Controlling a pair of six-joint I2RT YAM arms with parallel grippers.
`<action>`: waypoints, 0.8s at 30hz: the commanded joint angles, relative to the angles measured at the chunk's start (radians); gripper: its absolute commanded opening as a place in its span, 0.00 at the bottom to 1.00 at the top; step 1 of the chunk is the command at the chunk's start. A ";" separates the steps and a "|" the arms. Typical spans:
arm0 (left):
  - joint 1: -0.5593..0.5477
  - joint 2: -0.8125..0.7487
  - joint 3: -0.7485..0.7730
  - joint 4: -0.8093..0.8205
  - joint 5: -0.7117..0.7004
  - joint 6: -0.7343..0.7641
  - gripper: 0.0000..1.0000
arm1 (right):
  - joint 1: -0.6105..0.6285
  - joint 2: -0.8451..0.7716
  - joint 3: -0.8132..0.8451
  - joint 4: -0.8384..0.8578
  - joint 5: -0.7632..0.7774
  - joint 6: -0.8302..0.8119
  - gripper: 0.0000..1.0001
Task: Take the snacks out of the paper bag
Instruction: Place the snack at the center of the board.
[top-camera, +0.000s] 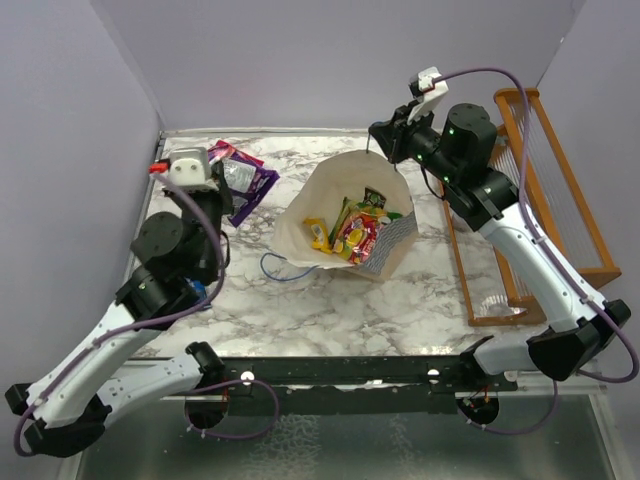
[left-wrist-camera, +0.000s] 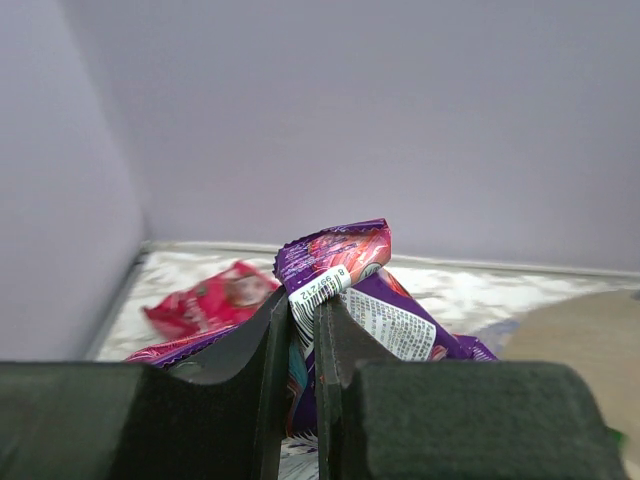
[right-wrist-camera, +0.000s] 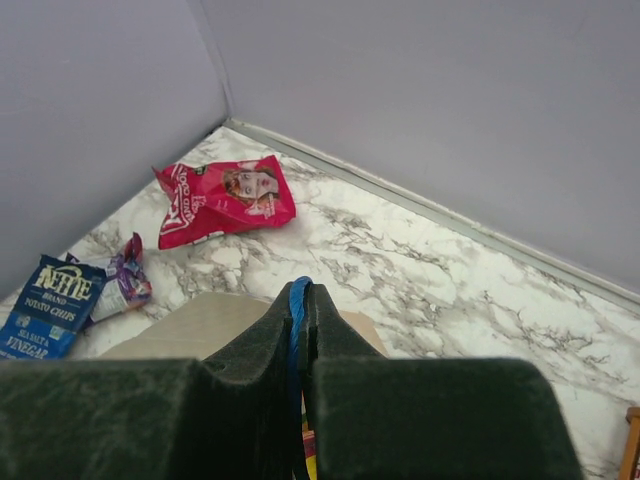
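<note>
The cream paper bag (top-camera: 330, 195) stands open at mid-table with several snack packets (top-camera: 352, 228) inside. My right gripper (top-camera: 385, 140) is shut on the bag's blue cord handle (right-wrist-camera: 300, 300) at the far rim. My left gripper (left-wrist-camera: 305, 310) is shut on a purple packet (left-wrist-camera: 335, 262) at the far left, above the table. A pink-red bag (right-wrist-camera: 225, 198) and a dark blue chips bag (right-wrist-camera: 50, 305) lie on the table near the left wall.
An orange wooden rack (top-camera: 545, 200) stands along the right side. The bag's other blue handle (top-camera: 285, 270) lies loose on the marble in front of the bag. Walls close in at the back and left.
</note>
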 joint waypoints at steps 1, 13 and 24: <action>0.003 0.114 -0.059 0.215 -0.360 0.266 0.00 | 0.005 -0.046 -0.003 0.103 -0.027 0.023 0.02; 0.387 0.190 -0.149 0.108 0.015 -0.055 0.00 | 0.005 -0.061 -0.005 0.097 -0.048 0.026 0.02; 0.696 0.288 -0.263 -0.142 0.302 -0.400 0.00 | 0.005 -0.060 -0.003 0.104 -0.069 0.026 0.02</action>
